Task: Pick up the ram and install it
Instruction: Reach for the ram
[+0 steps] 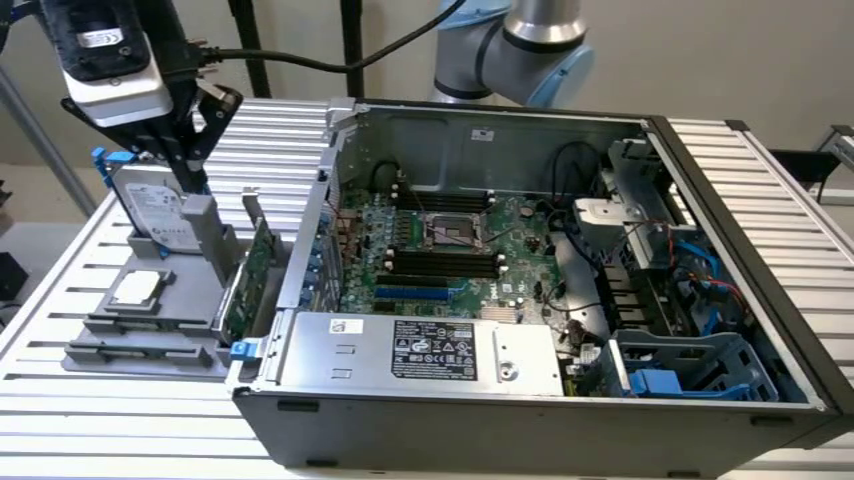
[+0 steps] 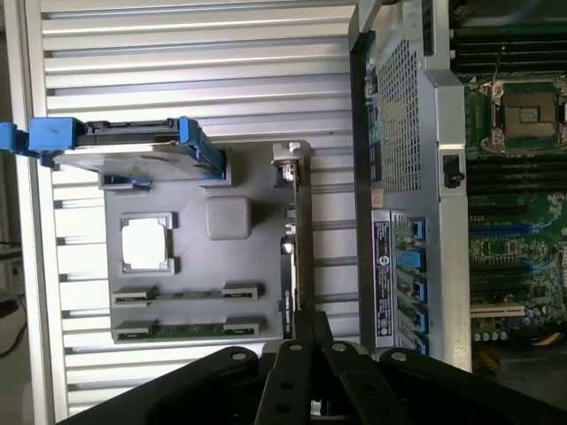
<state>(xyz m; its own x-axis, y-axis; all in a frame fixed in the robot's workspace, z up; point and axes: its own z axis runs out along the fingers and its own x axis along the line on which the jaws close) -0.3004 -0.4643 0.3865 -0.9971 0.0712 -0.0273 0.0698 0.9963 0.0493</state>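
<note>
Gripper [image 2: 307, 317]: jaws seemingly pressed together, nothing held.
Ram [image 2: 188, 331]: light, stiff, fragile; judged best pinched by long edges, chips avoided.

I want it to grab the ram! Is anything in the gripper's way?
No. Nothing visible covers the ram, lying in its grey holder. The gripper hangs above the holder, with open air between.

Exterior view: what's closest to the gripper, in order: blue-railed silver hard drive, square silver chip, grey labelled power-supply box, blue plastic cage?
From the gripper:
1. Silver hard drive, just beneath.
2. Square silver chip, below that.
3. Grey power-supply box, centre.
4. Blue plastic cage, exterior view's right.
</note>
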